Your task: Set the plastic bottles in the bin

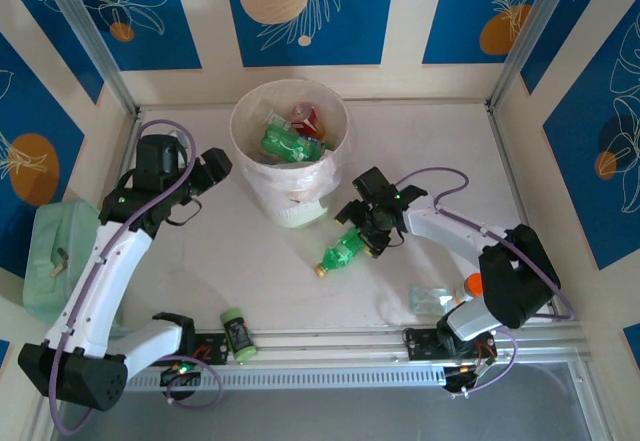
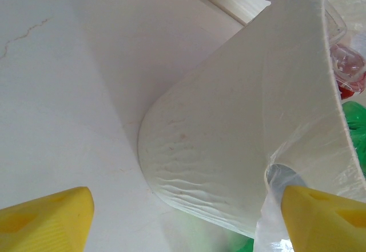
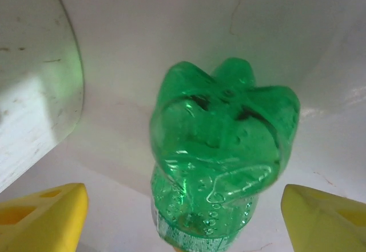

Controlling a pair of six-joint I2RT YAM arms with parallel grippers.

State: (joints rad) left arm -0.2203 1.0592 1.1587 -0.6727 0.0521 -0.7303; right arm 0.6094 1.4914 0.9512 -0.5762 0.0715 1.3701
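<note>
Now grasp step: right gripper (image 1: pixel 368 229), jaws spread, straddles green bottle (image 1: pixel 343 250) (untouched); next needs squeeze, lift to far bin (image 1: pixel 236 131). Left gripper (image 1: pixel 218 169) jaws spread.

No text, brand, number or sign can be read. The label (image 3: pixel 191 236) on the green bottle (image 3: pixel 220 143) lying on the surface shows only a blurred pale pattern. Labels on the bottles (image 1: pixel 290 144) in the bin (image 1: pixel 285 199) are too small to read.
</note>
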